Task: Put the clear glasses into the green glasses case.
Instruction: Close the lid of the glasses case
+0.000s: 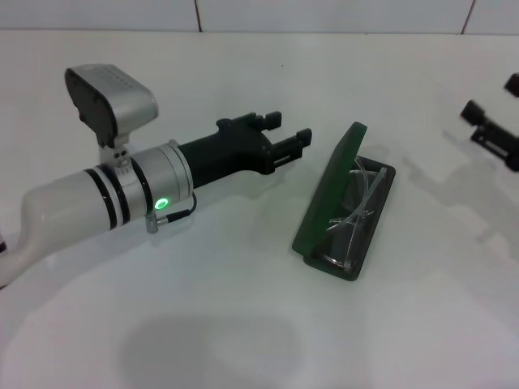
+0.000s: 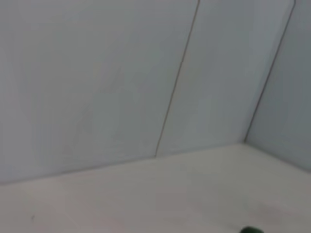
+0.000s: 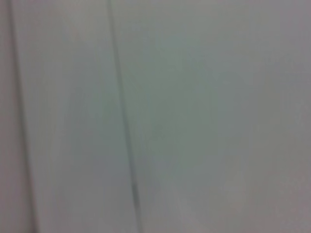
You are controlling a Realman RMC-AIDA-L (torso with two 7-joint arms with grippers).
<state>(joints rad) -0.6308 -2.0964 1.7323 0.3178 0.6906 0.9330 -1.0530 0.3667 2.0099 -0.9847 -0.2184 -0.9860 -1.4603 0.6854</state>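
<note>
The green glasses case lies open on the white table right of centre, its lid standing up on the left side of the dark tray. The clear glasses rest inside the tray, arms showing toward the far end. My left gripper is open and empty, just left of the lid's far end and not touching it. A sliver of the green glasses case shows in the left wrist view. My right gripper is open and empty at the far right, well away from the case.
The white table runs to a tiled wall at the back. My left arm's white forearm stretches across the table's left half. The right wrist view shows only plain wall.
</note>
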